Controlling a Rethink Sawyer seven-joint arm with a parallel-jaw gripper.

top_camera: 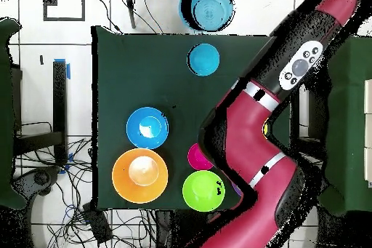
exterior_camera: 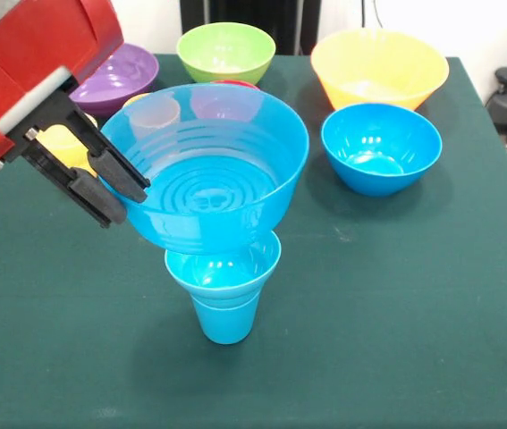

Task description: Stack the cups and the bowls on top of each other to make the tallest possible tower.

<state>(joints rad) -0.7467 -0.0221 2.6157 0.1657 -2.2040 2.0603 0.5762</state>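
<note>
A blue cup (exterior_camera: 226,317) stands upright on the green table (exterior_camera: 396,313) with a small blue bowl (exterior_camera: 223,268) seated in its mouth. My gripper (exterior_camera: 126,201) is shut on the left rim of a large blue bowl (exterior_camera: 208,179), one finger inside and one outside. The bowl's base is in the air, well above the small bowl's mouth and off to its near side, slightly tilted. From overhead the cup stack (top_camera: 203,60) shows near the table's front edge, with the large blue bowl (top_camera: 207,9) beyond it.
Behind the stack are a purple bowl (exterior_camera: 119,76), green bowl (exterior_camera: 226,49), yellow-orange bowl (exterior_camera: 378,67), medium blue bowl (exterior_camera: 380,147), a red bowl's rim (exterior_camera: 233,85) and a yellow cup (exterior_camera: 63,147). My arm (top_camera: 269,114) crosses the table's right side overhead.
</note>
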